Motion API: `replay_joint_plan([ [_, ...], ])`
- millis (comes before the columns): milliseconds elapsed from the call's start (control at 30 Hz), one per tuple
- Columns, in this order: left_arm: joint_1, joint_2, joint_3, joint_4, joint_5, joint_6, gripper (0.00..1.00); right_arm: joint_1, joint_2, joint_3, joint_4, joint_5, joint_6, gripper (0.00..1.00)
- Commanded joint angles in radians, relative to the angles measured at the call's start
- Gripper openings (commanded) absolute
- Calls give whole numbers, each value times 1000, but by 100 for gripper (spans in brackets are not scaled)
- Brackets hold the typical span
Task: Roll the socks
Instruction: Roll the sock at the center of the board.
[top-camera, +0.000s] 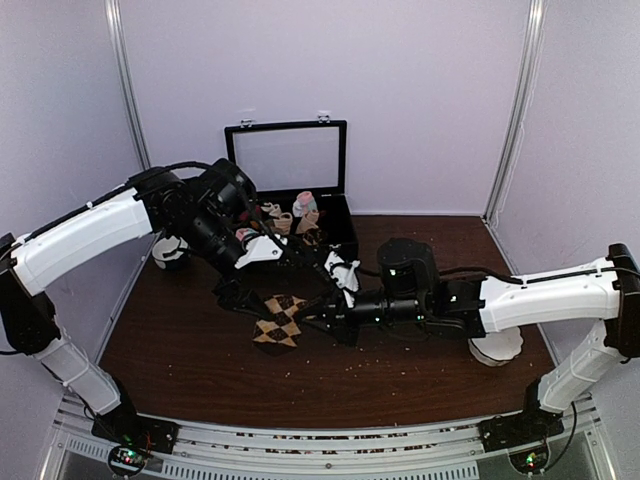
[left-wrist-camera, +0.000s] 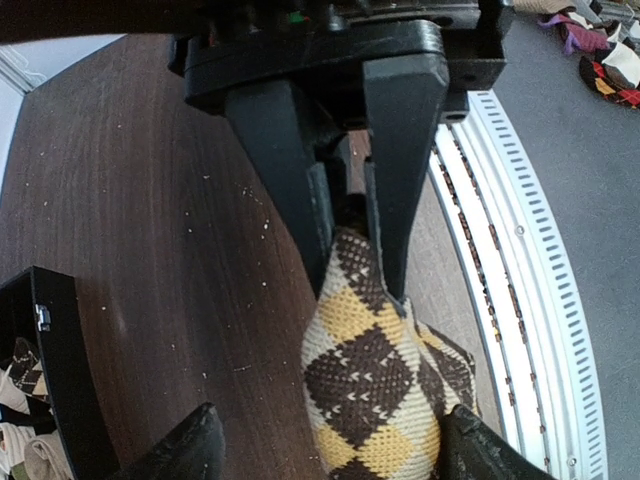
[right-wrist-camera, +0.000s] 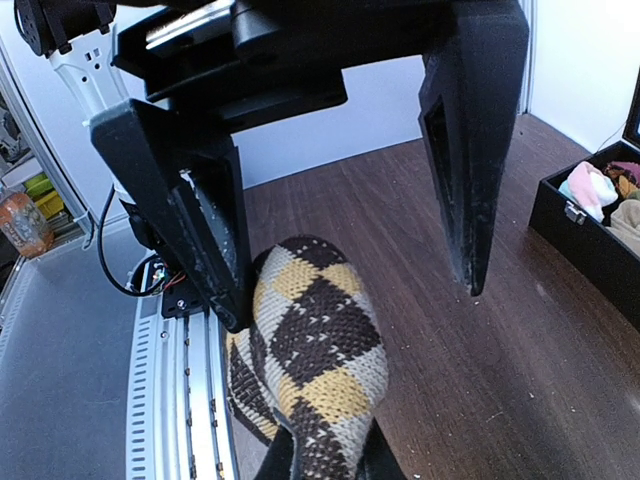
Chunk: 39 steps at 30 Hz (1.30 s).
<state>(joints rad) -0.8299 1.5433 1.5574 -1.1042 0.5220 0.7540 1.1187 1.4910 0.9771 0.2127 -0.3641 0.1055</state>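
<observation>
The left arm's fingers (left-wrist-camera: 400, 200) are clamped on one end of the socks (left-wrist-camera: 375, 390) at mid-tabletop (left-wrist-camera: 150, 250), apparently anchoring them, while the right arm's fingers (right-wrist-camera: 470, 150) straddle them, apart, seemingly ready to grip.

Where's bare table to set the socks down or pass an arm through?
Bare wood: near-left of the table, between the left arm and the socks; the strip along its near edge; the far-right corner beside the black case. Crowded: the centre, where the left pincer and right pincer meet on the socks, back to the case.
</observation>
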Motion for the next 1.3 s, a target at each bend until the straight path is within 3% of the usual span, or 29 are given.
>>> replay_joint_plan([
  [0,1,13,-20,26,12,13,73,-5,14,21,43,-42,29,0],
  [167,-19,12,-47,9,-10,35,69,-6,17,15,74,-31,51,0],
  [367,-59,-2,-84,23,-21,8,74,-5,36,21,92,-30,62,0],
  [467,-61,-28,-105,67,-9,-47,75,-4,34,7,119,-27,78,0],
  [600,-47,-61,-141,168,16,-173,74,-8,16,-54,277,-35,155,0],
  [767,-6,-64,-92,172,90,-247,82,-8,37,-46,308,-53,173,0],
  [1033,41,-99,-5,66,158,-187,98,-13,26,-80,299,-64,174,0],
  [1267,60,-73,54,-119,159,-11,97,-16,11,-58,195,-65,128,0],
])
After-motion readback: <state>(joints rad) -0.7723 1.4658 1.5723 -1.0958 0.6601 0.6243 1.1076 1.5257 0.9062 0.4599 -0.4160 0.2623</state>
